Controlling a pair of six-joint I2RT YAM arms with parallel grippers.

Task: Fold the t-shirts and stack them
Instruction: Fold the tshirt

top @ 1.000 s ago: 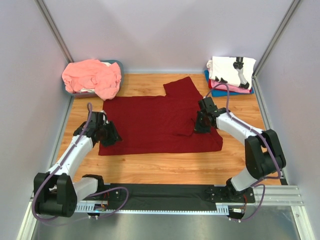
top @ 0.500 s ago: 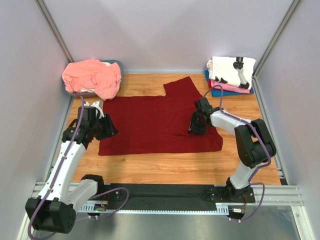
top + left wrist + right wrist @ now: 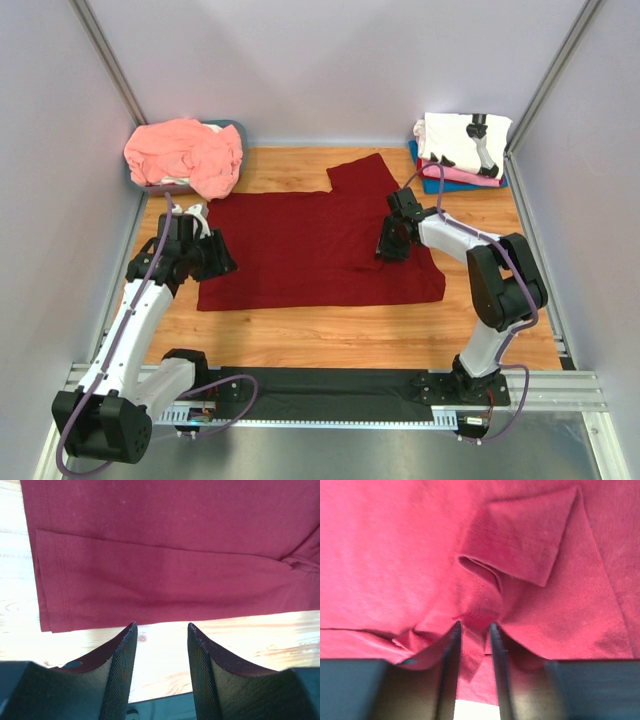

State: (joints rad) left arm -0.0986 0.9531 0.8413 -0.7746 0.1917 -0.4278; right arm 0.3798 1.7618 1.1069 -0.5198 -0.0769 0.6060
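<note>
Wood bench (image 3: 300,340) | dark red t-shirt (image 3: 300,245) flat, we judge folding barely begun | left tool (image 3: 161,626) spread, empty | right tool (image 3: 476,627) pinching it | stack (image 3: 462,150) of 3 done | salmon-pink t-shirt (image 3: 185,155) unfolded

Wooden table (image 3: 330,335) with dark red t-shirt (image 3: 300,250) spread flat, grey bin (image 3: 237,127) far left, folded stack (image 3: 462,145) far right

A plain dark red cloth t-shirt (image 3: 165,555) lies flat across the upper part of the view. Its stitched hem runs down the left side, and a small pucker shows at the right edge. Below its lower edge is a pale wooden tabletop (image 3: 240,635). The left gripper (image 3: 161,627) is over that bare wood. Its black mesh-faced fingers (image 3: 122,665) are parted, with nothing between them.
</note>
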